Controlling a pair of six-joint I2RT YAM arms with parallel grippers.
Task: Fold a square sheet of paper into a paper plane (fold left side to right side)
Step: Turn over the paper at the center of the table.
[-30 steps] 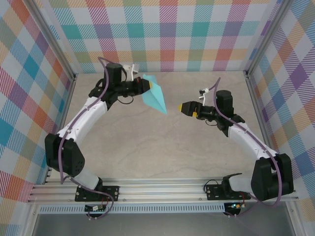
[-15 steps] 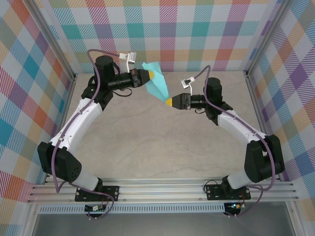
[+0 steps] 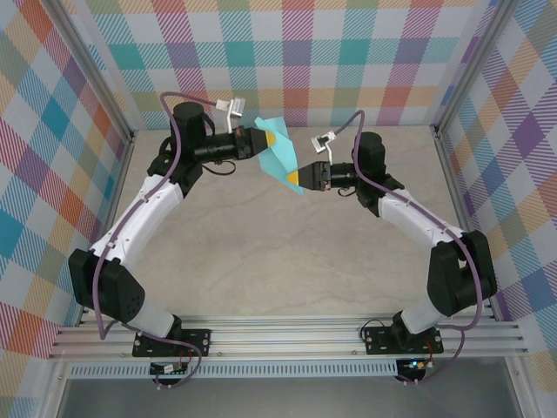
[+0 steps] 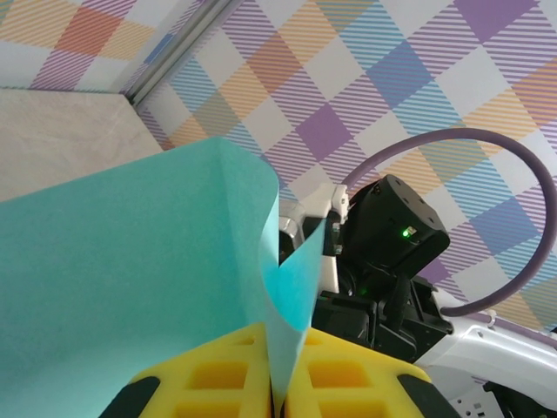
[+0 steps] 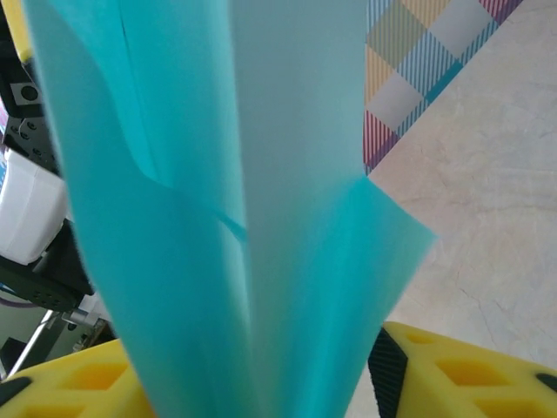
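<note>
right gripper [image 3: 302,179]: you have brought it in from close by to the plane's pointed end. Its jaws are narrowing with paper between them, but I cannot tell whether they grip yet.
paper plane [image 3: 280,157]: folded turquoise dart, held up over the far half of the table [image 3: 261,252], spanning both grippers.
left gripper [image 3: 260,139]: pressed together, pinching the plane's wide end.
meaning: this looks like a handover or two-handed crease, so confirm your right grip before releasing the left.

the beige table [image 3: 287,252] has a faintly marbled surface.
</note>
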